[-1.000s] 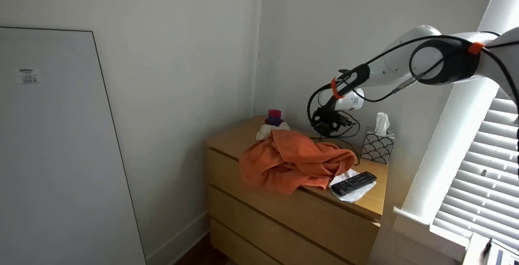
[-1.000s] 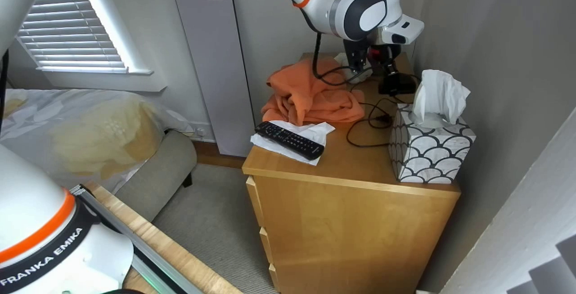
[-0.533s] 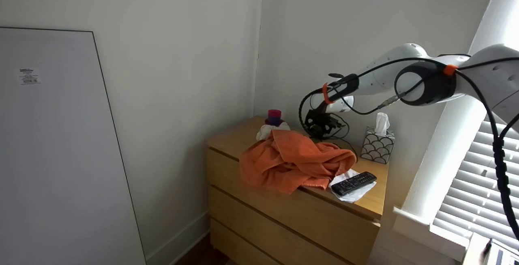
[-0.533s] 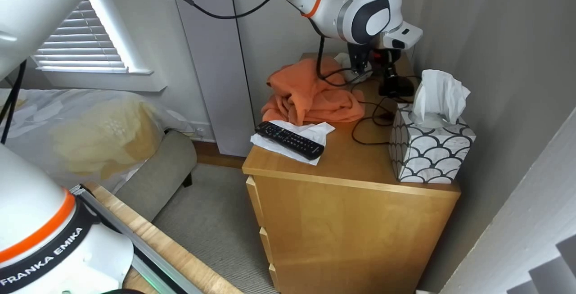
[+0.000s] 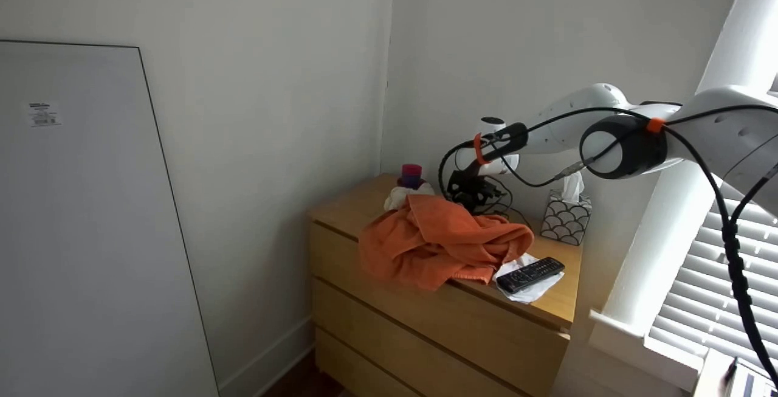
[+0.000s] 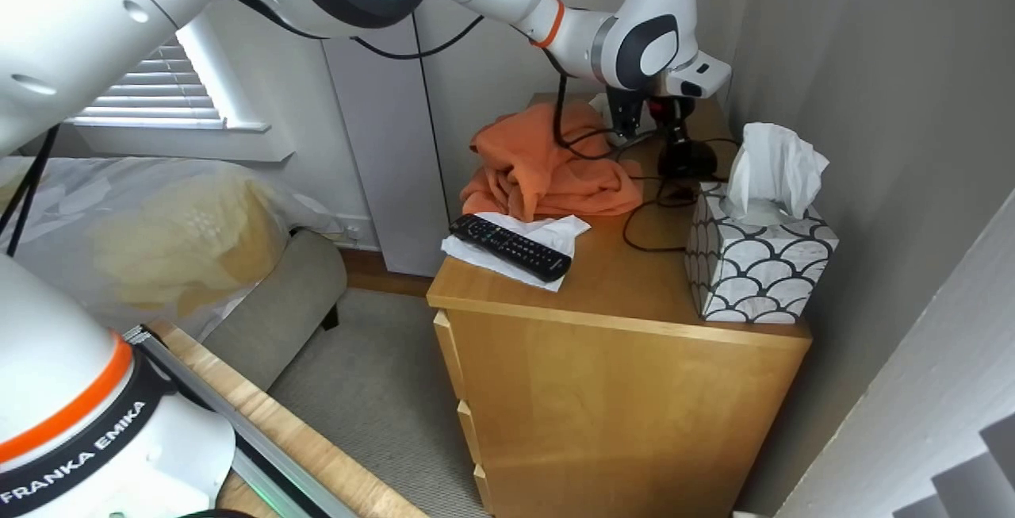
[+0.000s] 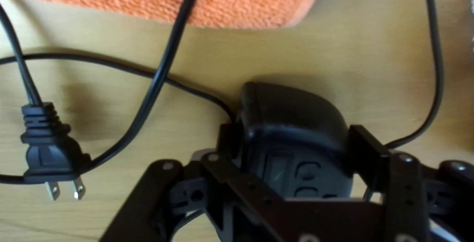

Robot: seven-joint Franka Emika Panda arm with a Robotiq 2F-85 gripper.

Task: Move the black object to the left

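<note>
The black object is a rounded black device with button outlines on its face point(image 7: 296, 105). In the wrist view my gripper point(image 7: 296, 145) has one finger pressed on each side of it, shut on it. In an exterior view the black object point(image 6: 688, 159) hangs at the bottom of my gripper point(image 6: 674, 123), low over the far part of the dresser top. I cannot tell whether it touches the wood. In an exterior view my gripper point(image 5: 471, 189) is behind the orange towel, and the object is hidden there.
The orange towel point(image 5: 444, 233) lies beside the gripper. A patterned tissue box point(image 6: 761, 264) stands near the wall. A black remote point(image 6: 511, 247) lies on white paper. Black cords and a plug point(image 7: 53, 149) lie around the object. A purple cup stands at the back.
The arm has lowered, and my gripper with the black object has moved down and left in both exterior views. The cord has shifted with it. The towel, remote and tissue box have not moved.
</note>
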